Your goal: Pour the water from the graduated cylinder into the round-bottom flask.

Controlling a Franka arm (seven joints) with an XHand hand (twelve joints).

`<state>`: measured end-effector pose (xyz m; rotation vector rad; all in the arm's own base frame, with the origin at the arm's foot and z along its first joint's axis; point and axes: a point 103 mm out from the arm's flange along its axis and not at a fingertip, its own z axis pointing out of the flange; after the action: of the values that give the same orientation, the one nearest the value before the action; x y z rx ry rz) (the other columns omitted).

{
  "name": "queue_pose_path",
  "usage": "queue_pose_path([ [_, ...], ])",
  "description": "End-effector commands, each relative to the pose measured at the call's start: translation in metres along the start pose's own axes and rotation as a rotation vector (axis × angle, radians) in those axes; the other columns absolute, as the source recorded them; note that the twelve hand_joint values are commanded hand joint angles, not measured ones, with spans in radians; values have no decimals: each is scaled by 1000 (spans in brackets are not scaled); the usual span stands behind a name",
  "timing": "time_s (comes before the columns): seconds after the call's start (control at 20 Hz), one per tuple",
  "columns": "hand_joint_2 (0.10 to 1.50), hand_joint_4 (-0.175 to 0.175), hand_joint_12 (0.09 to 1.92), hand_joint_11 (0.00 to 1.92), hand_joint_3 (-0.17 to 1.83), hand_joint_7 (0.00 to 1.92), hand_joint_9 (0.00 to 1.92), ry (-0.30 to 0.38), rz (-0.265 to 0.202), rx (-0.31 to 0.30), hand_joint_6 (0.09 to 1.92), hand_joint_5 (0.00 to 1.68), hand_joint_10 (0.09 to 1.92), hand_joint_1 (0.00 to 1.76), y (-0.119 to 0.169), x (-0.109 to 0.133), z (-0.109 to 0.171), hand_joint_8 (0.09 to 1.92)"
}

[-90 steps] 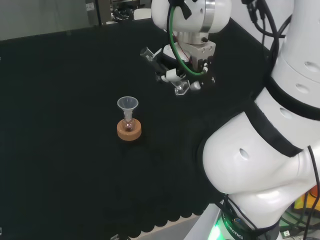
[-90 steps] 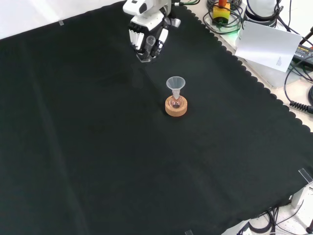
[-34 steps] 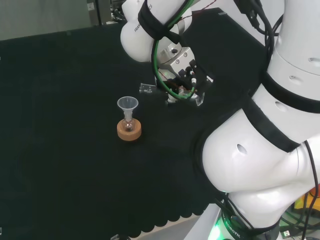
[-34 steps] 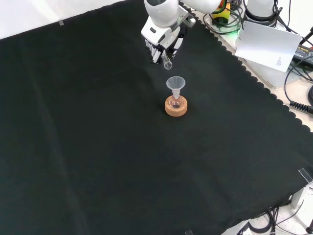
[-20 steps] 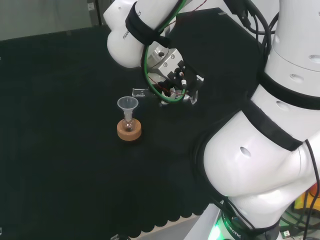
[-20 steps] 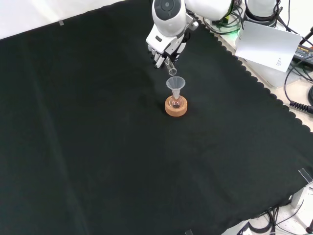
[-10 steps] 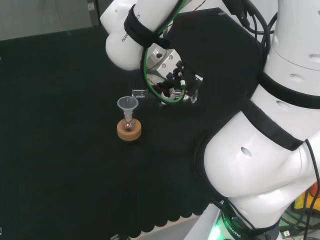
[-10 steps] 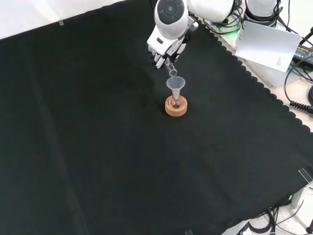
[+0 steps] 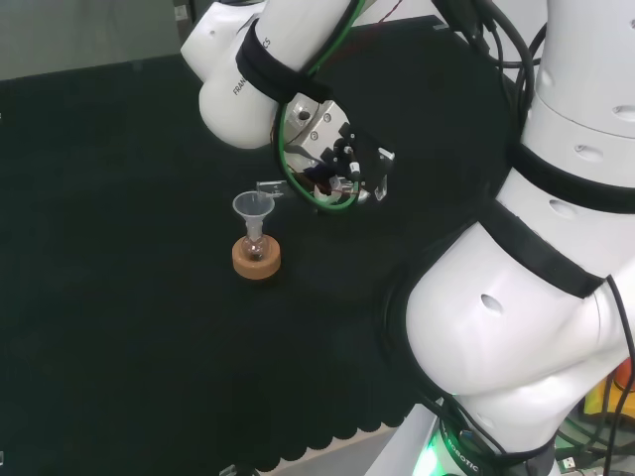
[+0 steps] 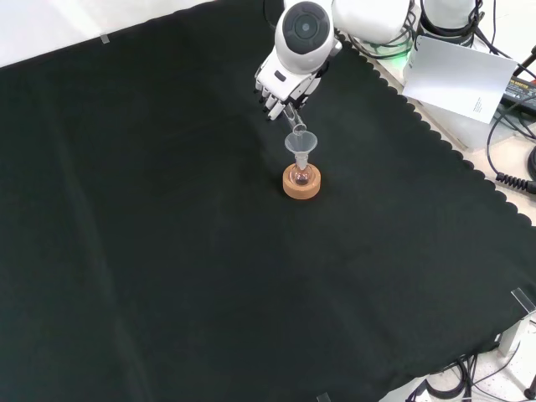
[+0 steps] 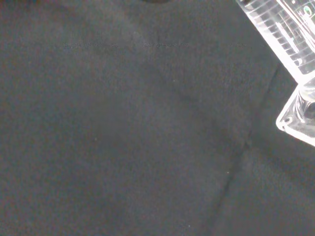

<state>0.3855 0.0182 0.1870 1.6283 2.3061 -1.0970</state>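
in the head view, going from left to right, the small clear round-bottom flask (image 9: 256,249) stands upright in a brown cork ring stand (image 9: 256,260) on the black cloth (image 9: 119,297), with a clear plastic funnel (image 9: 253,207) sitting in its neck. just to the right of the funnel and slightly above its rim is the mouth of the clear graduated cylinder (image 9: 273,186). the cylinder lies almost horizontal, its long axis running from this mouth to the right, into the black and white hand (image 9: 337,164). the fingers of the hand are curled around the cylinder body and grip it.

in the front view the same line appears as a diagonal: the hand (image 10: 280,90) is higher and the cylinder (image 10: 294,121) points down toward the funnel (image 10: 300,144), its mouth at the rim of the funnel or very near.

the pour seems to depend on this: the mouth must stay over the funnel bowl, so the hand should lift the base end. whether water is flowing cannot be told.
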Motion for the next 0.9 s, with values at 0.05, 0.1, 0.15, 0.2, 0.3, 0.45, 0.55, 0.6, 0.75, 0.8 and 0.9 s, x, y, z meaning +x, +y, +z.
queue_pose_path([
  [0.05,1151,-60,704,1328,-1,1205,1429,-25,7,3,1102,923,87,1093,-2,-2,-1,421],
  [0.1,1151,-61,704,1328,-1,1205,1429,-29,10,4,1102,923,87,1093,-2,-2,-2,421],
  [0.15,1151,-61,704,1328,-1,1205,1429,-35,11,4,1102,923,87,1093,-2,-3,-2,420],
  [0.2,1151,-61,704,1327,-1,1205,1429,-41,13,4,1101,923,87,1093,-3,-4,-3,420],
  [0.3,1151,-61,704,1327,-1,1205,1429,-51,15,2,1101,923,87,1093,-3,-4,-4,420],
  [0.45,1151,-61,704,1326,-1,1205,1429,-65,16,2,1100,924,87,1093,-4,-5,-6,419],
  [0.55,1151,-62,704,1326,-1,1205,1429,-69,17,2,1100,924,87,1094,-5,-5,-7,418],
  [0.6,1151,-62,704,1326,-1,1206,1429,-71,18,3,1100,924,87,1094,-5,-5,-7,418],
  [0.75,1150,-62,704,1326,-1,1206,1429,-78,19,4,1099,924,87,1094,-5,-5,-7,417],
  [0.8,1150,-62,704,1326,-1,1206,1429,-81,20,4,1099,924,87,1094,-5,-5,-8,417],
  [0.9,1150,-63,704,1326,-1,1206,1429,-84,22,4,1099,925,87,1094,-5,-6,-8,416],
])
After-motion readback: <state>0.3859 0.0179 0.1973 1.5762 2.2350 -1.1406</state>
